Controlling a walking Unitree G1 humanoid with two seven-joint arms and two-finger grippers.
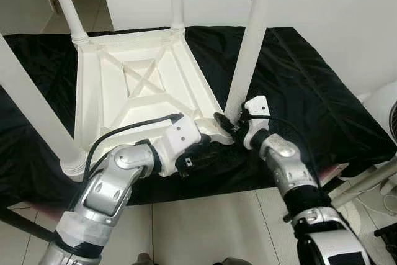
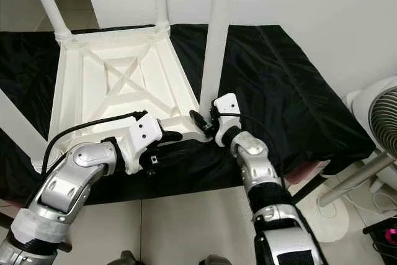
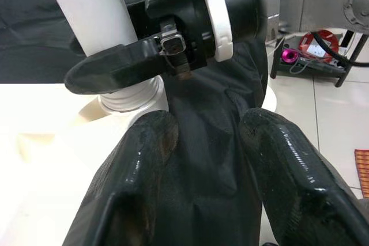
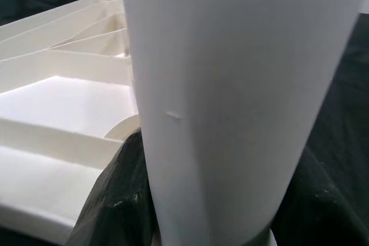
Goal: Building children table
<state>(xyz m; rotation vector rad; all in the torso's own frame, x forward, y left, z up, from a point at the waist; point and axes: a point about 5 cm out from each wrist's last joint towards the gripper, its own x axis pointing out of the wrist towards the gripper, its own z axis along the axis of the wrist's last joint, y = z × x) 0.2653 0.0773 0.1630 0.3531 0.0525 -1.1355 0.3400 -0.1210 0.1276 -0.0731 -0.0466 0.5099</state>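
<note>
R fingers (image 1: 227,121) clamped on table leg (image 1: 251,44) base; L fingers (image 1: 197,151) open nearby.

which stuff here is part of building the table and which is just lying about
Part of the job:
- upside-down white tabletop
- near right leg, gripped by the right end effector
- three other legs in their corners, e.g.
- left end effector, open beside that corner

Just lying about:
- black cloth
- fan
</note>
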